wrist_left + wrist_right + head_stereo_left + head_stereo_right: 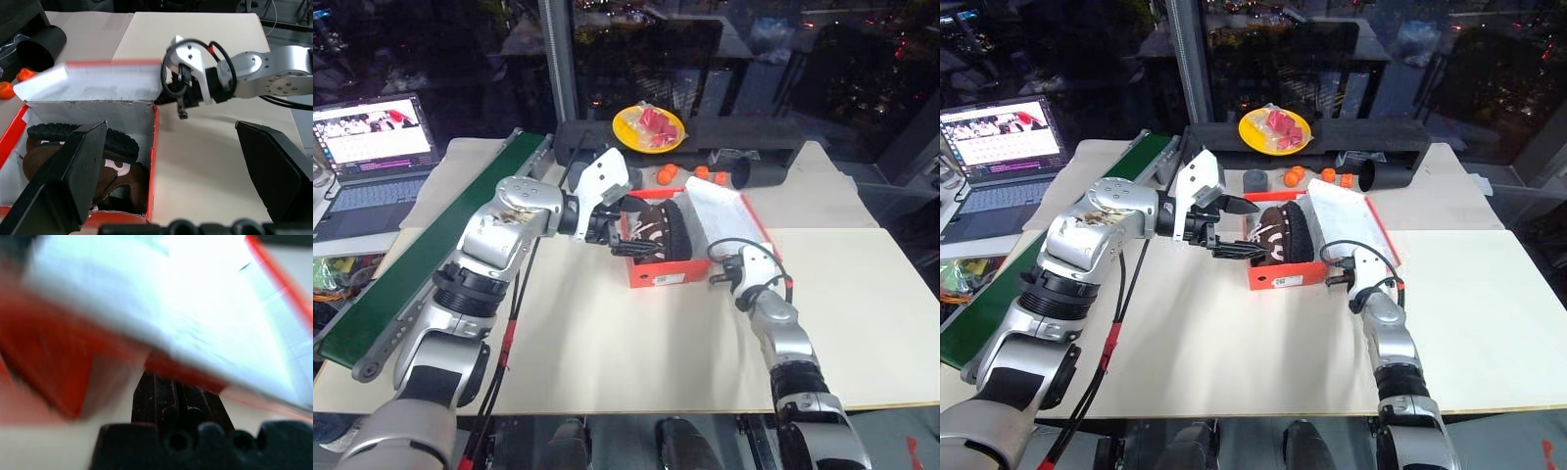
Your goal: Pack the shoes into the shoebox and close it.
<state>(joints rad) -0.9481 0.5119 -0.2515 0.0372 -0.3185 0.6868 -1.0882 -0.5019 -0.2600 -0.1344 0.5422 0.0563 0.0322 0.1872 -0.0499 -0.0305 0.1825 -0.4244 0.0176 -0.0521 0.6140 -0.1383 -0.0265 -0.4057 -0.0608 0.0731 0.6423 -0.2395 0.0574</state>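
Hovering above red-orange cardboard shoebox [658, 275] with my wide-open left gripper [1224, 227] at nine o'clock; pinched-shut right gripper [717, 278] at three o'clock, under its raised lid [719, 213]; fuzzy brown shoes [656, 231] inside.

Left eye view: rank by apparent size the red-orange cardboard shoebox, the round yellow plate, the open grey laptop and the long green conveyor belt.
1. Long green conveyor belt.
2. Open grey laptop, cut off by the frame edge.
3. Red-orange cardboard shoebox, lid included.
4. Round yellow plate, though it sits farthest back, so it may be shrunk.
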